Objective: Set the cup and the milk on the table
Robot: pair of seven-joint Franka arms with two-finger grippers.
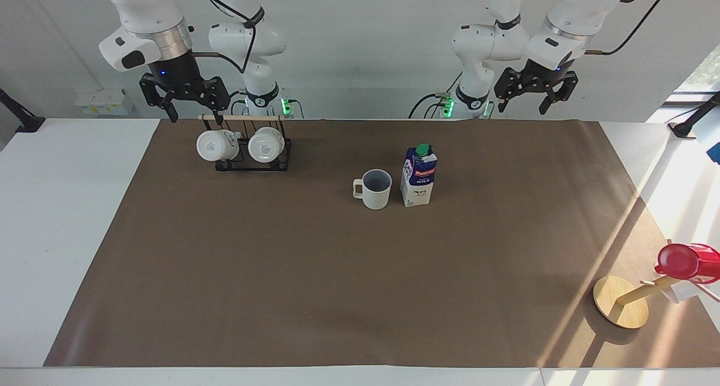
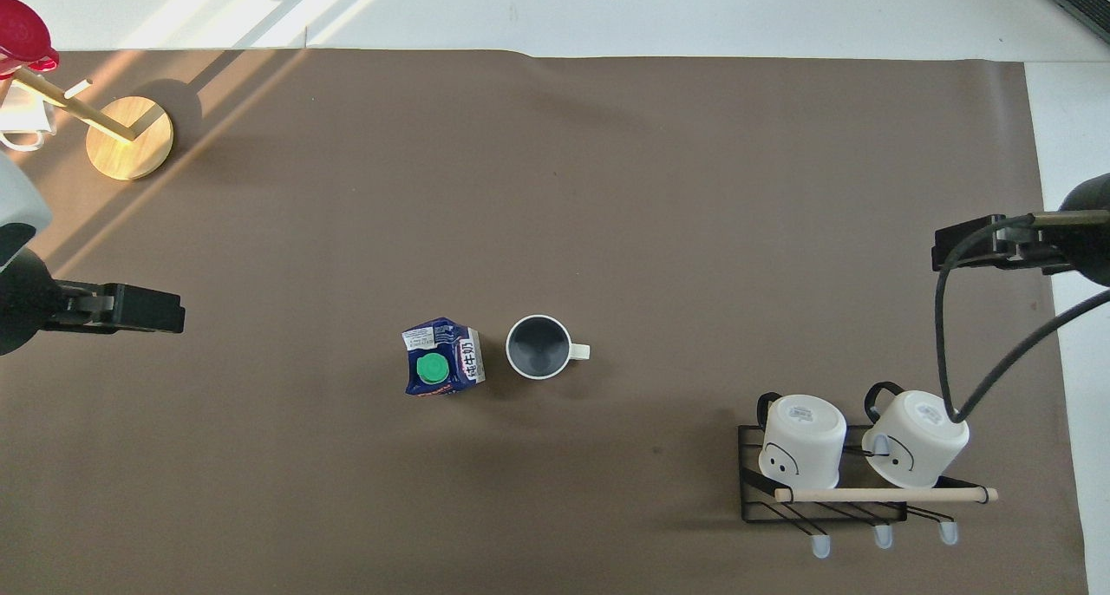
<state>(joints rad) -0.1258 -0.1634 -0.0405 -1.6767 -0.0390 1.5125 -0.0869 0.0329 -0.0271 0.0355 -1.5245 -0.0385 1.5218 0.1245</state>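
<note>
The cup (image 1: pixel 376 189) stands upright on the brown mat of the table (image 1: pixel 337 296), handle toward the right arm's end; it also shows in the overhead view (image 2: pixel 538 346). The milk (image 1: pixel 418 175) stands upright right beside it, toward the left arm's end, green cap up (image 2: pixel 442 369). My left gripper (image 1: pixel 530 102) is open and empty, raised over the middle of the mat's depth toward the left arm's end, well clear of the milk (image 2: pixel 147 309). My right gripper (image 1: pixel 192 115) (image 2: pixel 980 244) is open and empty, raised over the mat beside the mug rack, on the side away from the robots.
A black wire rack (image 1: pixel 247 155) with a wooden bar holds two white mugs at the right arm's end (image 2: pixel 854 465). A tilted wooden stand (image 1: pixel 621 301) with a red mug (image 1: pixel 683 262) sits at the left arm's end, farthest from the robots (image 2: pixel 130 135).
</note>
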